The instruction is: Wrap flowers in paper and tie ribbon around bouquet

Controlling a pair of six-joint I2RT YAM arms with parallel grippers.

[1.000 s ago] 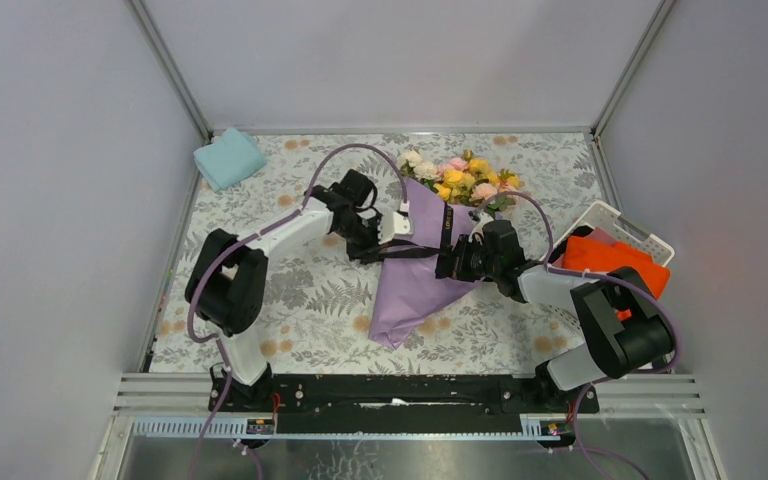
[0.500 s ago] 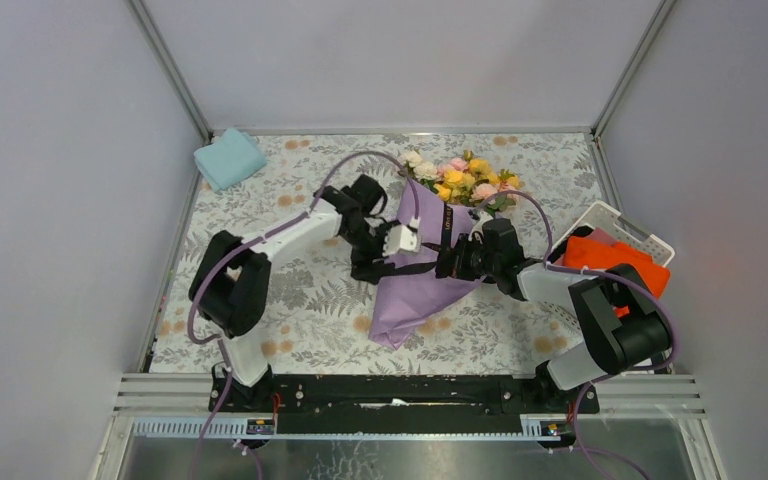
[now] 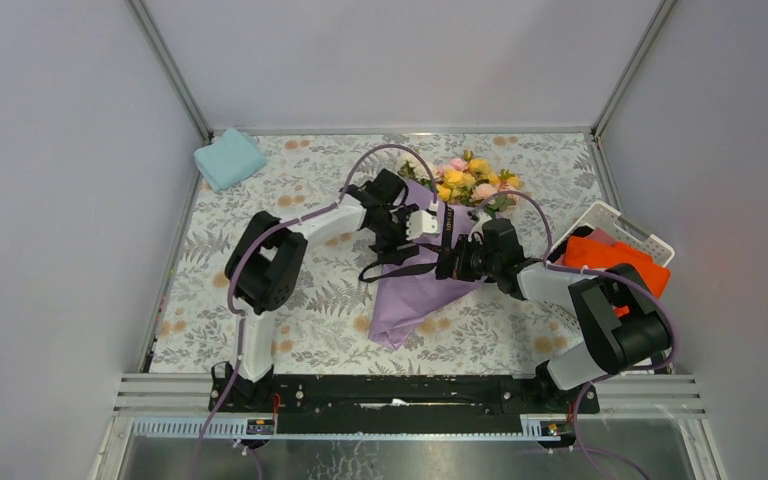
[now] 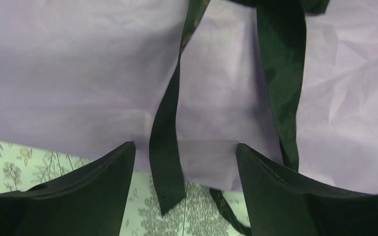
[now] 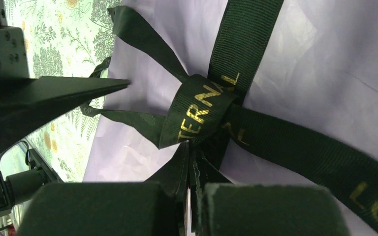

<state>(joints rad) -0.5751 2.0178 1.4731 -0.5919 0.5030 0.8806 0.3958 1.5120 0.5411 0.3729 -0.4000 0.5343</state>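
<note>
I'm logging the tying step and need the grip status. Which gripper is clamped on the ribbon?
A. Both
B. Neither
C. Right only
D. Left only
C: in the right wrist view, the right gripper is shut on the ribbon just below the knot. The left gripper stands open, with a ribbon tail lying ungripped between its fingers over the paper.

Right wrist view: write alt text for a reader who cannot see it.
A dark ribbon with gold lettering is knotted over lilac paper, and the right hand, at the bottom edge, is shut on strands running from the knot. One dark finger of the left hand points in from the left.
</note>
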